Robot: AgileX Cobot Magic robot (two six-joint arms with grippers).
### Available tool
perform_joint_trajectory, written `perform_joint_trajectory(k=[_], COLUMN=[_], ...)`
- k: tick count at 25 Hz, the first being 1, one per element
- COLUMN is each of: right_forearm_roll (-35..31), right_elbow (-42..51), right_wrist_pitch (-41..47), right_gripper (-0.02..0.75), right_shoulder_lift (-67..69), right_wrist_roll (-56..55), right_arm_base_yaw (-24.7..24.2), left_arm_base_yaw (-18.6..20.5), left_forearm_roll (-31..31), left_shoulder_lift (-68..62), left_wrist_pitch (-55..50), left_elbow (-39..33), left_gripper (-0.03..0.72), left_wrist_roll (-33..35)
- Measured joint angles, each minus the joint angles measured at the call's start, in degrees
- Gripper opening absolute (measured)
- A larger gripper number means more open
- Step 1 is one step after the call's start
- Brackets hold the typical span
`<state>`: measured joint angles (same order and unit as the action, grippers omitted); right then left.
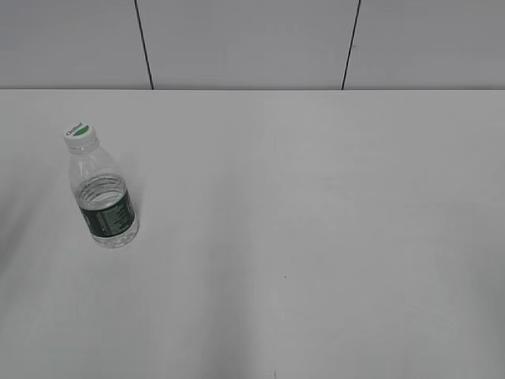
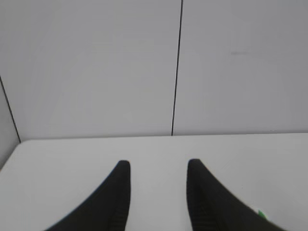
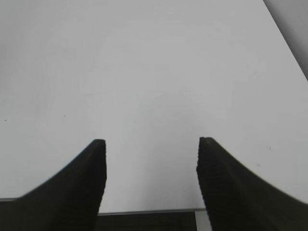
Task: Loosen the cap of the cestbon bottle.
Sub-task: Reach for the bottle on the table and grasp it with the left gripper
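Observation:
The cestbon bottle (image 1: 104, 197) stands upright at the left of the white table in the exterior view, clear and ribbed with a dark green label band. Its white cap (image 1: 80, 136) with a green mark sits on top. Neither gripper shows in the exterior view. In the left wrist view my left gripper (image 2: 158, 166) is open and empty above the table; a small green and white bit (image 2: 261, 214) peeks out by its right finger, most likely the cap. In the right wrist view my right gripper (image 3: 150, 144) is open and empty over bare table.
A white table (image 1: 316, 237) runs back to a grey panelled wall (image 1: 252, 39) with dark vertical seams. The table's near edge (image 3: 144, 211) shows under the right gripper. The table's left corner (image 2: 19, 144) shows in the left wrist view.

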<state>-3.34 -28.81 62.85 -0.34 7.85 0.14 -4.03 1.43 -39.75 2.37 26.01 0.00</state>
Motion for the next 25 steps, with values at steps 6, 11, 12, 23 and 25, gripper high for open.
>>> perform_joint_trajectory(k=[6, 11, 12, 23, 25], right_forearm_roll=[0.0, 0.0, 0.0, 0.0, 0.0], right_elbow=[0.0, 0.0, 0.0, 0.0, 0.0], right_wrist_pitch=[0.0, 0.0, 0.0, 0.0, 0.0], right_gripper=[0.465, 0.465, 0.465, 0.465, 0.465], right_shoulder_lift=[0.0, 0.0, 0.0, 0.0, 0.0], right_wrist_roll=[0.0, 0.0, 0.0, 0.0, 0.0], right_arm_base_yaw=[0.0, 0.0, 0.0, 0.0, 0.0], left_arm_base_yaw=[-3.92, -10.05, -10.51, -10.99, -10.99], left_forearm_roll=[4.07, 3.02, 1.59, -6.02, -6.26], left_shoulder_lift=[-1.35, -1.58, -1.81, -13.49, -17.69], left_wrist_pitch=[14.61, 25.51, 26.17, 29.54, 33.22], left_elbow=[-14.03, -21.38, -22.42, -25.86, -25.86], left_gripper=[0.241, 0.241, 0.241, 0.249, 0.279], left_wrist_roll=[-4.59, -7.69, -7.75, -7.9, -7.9])
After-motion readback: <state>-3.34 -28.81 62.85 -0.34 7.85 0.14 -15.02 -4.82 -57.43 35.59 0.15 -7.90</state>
